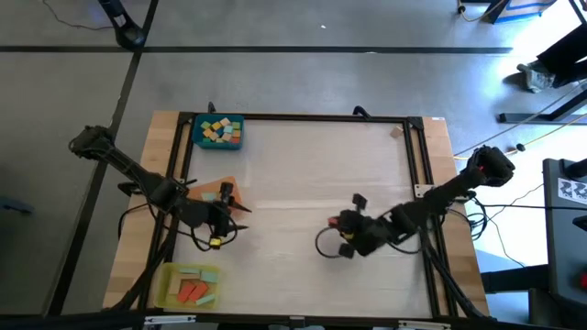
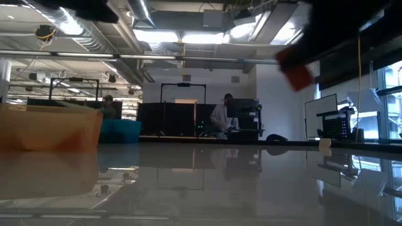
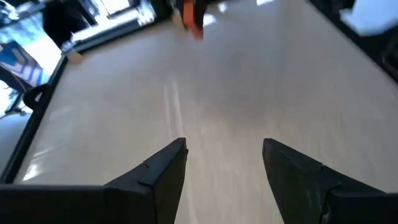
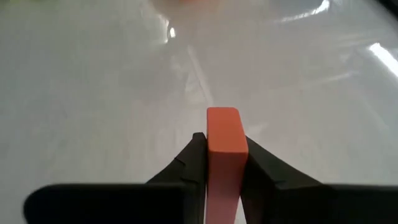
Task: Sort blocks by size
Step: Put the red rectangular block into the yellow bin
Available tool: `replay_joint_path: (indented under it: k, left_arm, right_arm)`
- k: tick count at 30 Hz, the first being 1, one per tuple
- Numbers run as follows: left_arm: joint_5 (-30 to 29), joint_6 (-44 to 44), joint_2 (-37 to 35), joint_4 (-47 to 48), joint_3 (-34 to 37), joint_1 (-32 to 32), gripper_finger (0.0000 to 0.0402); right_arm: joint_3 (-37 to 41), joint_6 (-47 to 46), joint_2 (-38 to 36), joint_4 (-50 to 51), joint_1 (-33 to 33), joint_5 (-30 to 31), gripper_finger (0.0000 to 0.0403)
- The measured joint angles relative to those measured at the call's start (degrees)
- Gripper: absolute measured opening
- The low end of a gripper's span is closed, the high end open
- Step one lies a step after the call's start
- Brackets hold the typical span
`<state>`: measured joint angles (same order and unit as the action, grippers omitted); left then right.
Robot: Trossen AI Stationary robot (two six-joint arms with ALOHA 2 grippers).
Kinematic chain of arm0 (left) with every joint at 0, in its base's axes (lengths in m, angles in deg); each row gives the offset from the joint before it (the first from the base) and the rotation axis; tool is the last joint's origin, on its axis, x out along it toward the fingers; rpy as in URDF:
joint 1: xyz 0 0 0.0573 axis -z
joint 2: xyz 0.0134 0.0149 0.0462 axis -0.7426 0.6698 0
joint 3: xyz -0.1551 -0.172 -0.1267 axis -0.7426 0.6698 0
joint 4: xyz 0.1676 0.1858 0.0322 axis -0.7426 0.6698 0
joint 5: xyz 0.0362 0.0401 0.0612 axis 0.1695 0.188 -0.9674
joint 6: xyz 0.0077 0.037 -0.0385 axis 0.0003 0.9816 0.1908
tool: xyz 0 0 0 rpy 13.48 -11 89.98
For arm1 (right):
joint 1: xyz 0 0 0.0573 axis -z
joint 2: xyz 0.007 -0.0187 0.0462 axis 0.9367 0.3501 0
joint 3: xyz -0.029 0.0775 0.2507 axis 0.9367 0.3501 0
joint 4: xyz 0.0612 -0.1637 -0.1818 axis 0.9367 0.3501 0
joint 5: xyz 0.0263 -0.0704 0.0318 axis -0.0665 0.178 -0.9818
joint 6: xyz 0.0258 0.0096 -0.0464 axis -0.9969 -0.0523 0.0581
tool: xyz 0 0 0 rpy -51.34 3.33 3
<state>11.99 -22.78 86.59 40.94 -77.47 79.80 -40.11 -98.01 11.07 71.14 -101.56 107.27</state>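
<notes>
Pale wooden table (image 1: 303, 174), black frame round edge, workshop room beyond. Orange-red block (image 4: 222, 155) clamped upright between fingers of right gripper (image 1: 346, 240), lifted off table at right-centre. More blocks heaped in blue tray (image 1: 196, 136) at far left corner, others in yellow tray (image 1: 167, 284) at near left. Orange tray (image 1: 209, 188) between them. Left gripper (image 3: 224, 155) beside orange tray, fingers spread wide, holding nothing.

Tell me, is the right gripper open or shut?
Shut on a block. In the right wrist view, the right gripper has both fingers pressed against the sides of an orange block, above the table.
</notes>
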Motion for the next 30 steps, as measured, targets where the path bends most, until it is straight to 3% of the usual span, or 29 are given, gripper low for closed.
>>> replay_joint_path:
  k: [11, 14, 22, 30]
  left_arm:
    - [0.92, -2.52, -1.71, -34.9, 18.16, -6.89, 0.02]
    - [1.96, -4.92, -1.06, -36.72, 19.22, -8.97, 0.02]
    - [2.11, -8.78, -0.69, -36.87, 20.33, -10.93, 0.02]
    - [2.19, -7.92, 2.81, -45.59, 20.38, -12.63, 0.02]
  right_arm:
    - [0.07, 20.44, 4.91, -23.85, 13.64, -8.36, 0.0061]
    - [0.07, 23.31, 6.0, -28.39, 15.81, -12.74, 0.006]
    - [0.12, 24.01, 12.71, -29.73, 18.44, -14.35, 0.0059]
    - [0.0, 36.05, 12.36, -53.65, 18.6, -16.62, 0.006]
